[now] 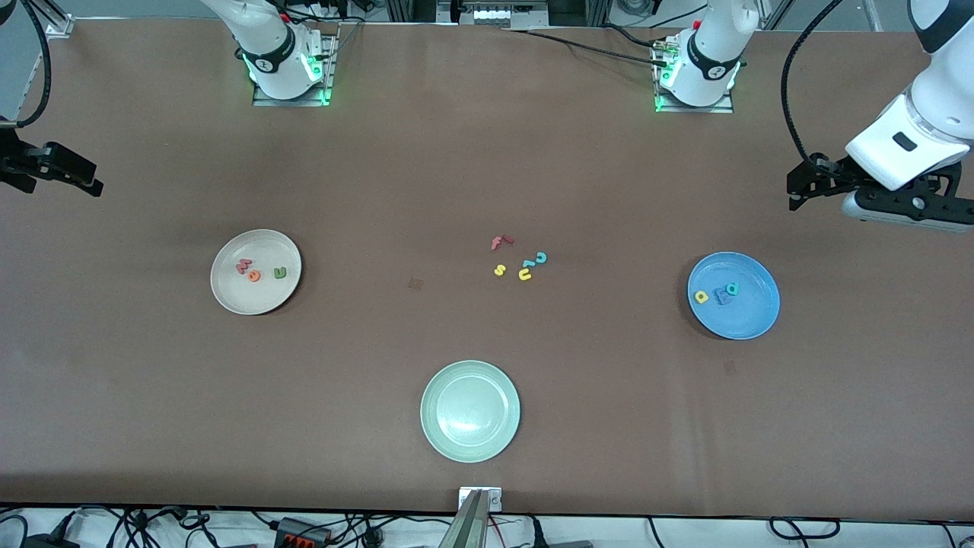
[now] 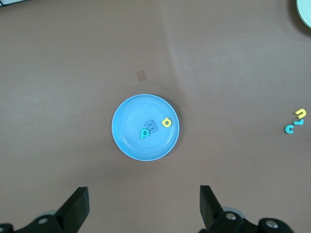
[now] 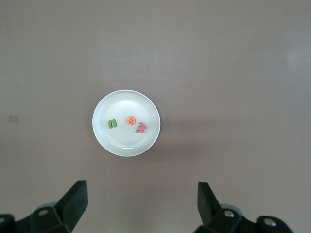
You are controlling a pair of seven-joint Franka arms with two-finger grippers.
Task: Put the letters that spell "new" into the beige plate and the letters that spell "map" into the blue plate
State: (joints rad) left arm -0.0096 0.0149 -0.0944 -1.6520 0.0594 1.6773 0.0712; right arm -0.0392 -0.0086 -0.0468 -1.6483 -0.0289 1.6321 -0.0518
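while both arms are waiting raised at their own ends of the table (image 1: 426,175), the left gripper (image 2: 143,206) and right gripper (image 3: 142,204) are holding their fingers wide and empty. the green n (image 1: 280,272), orange e (image 1: 254,275) and dull red w (image 1: 243,266) are lying in the beige plate (image 1: 228,293). the blue m (image 1: 724,297), teal p (image 1: 733,288) and yellow a (image 1: 701,297) are sitting in the blue plate (image 1: 749,320).

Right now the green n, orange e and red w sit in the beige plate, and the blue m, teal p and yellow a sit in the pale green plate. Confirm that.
One thing is wrong: the blue m, teal p and yellow a lie in the blue plate, as the left wrist view shows. The pale green plate holds nothing. The n, e and w are in the beige plate.
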